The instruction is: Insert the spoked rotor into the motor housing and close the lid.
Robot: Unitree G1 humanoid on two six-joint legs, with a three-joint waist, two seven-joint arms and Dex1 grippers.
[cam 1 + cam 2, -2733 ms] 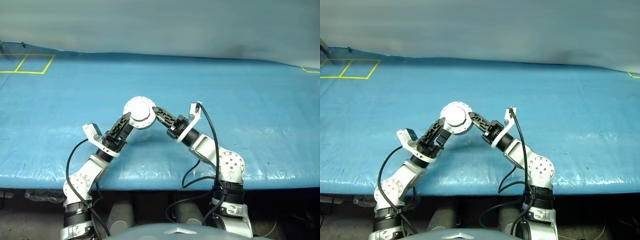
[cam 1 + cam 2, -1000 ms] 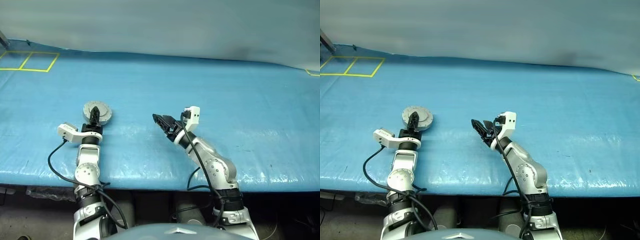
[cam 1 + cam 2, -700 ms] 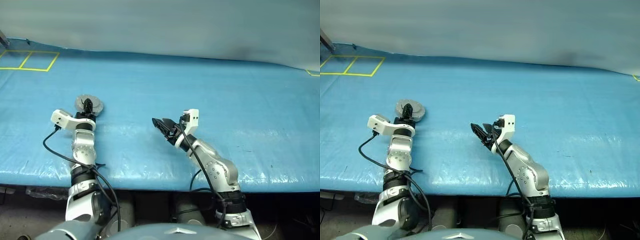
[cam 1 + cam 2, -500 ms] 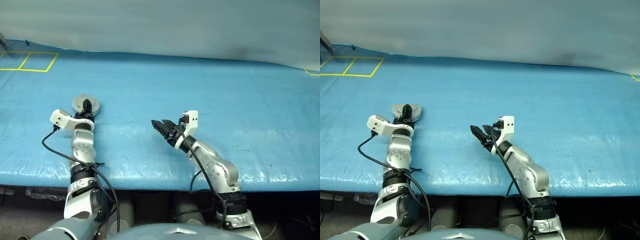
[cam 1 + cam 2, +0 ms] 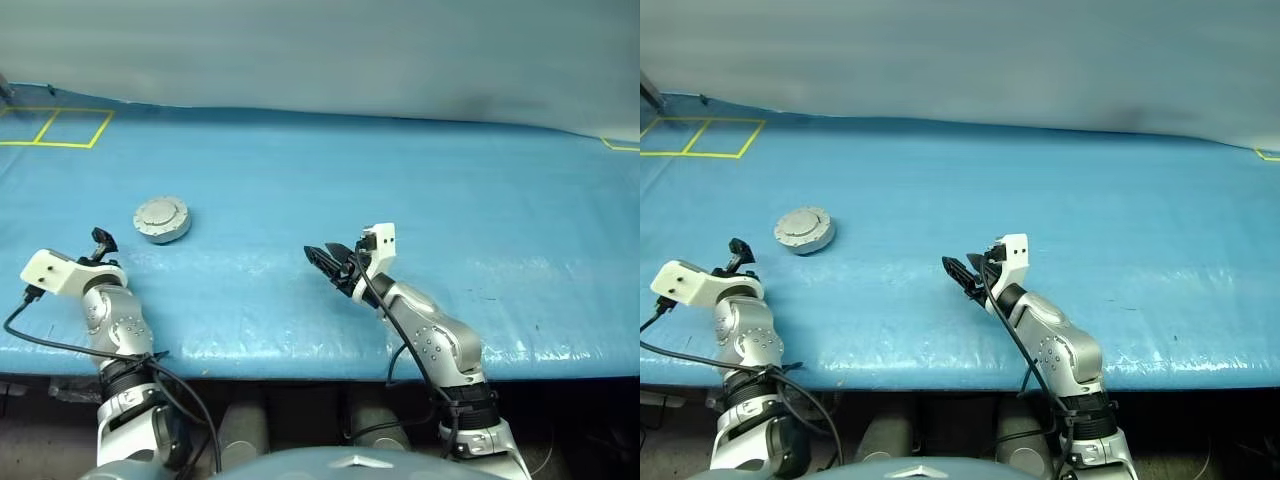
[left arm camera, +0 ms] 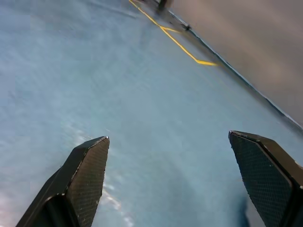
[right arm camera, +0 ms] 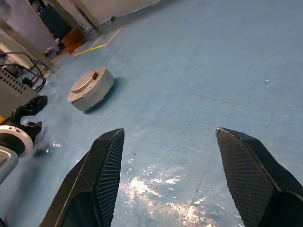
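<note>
Item 1 — round grey metal motor housing with its lid (image 5: 161, 219) shut on top, plain outer face and raised centre circle upward. Lies flat on the blue plastic-covered surface (image 5: 480, 200), touched by neither hand. Being round, it offers no long axis to line up with; any approach meets the same rim. The spoked rotor cannot be made out, and whether it sits inside cannot be told from here.

Item 2 — left hand (image 5: 99, 240), two black fingers spread wide with nothing between them. The housing lies just ahead of it and toward the robot's middle, near but apart.

Item 3 — right hand (image 5: 962, 275), black fingers (image 7: 102, 175) parted and empty, pointing across toward the robot's left. The housing lies well ahead of it along that line, with bare surface between.

Judgement: the left hand is much the nearer of the two; any further handling of the housing falls most naturally to it, with a short reach forward and inward. With the lid already down, the task looks essentially complete.

Item 4 — yellow tape outline (image 5: 60, 127), far left corner of the surface.
</note>
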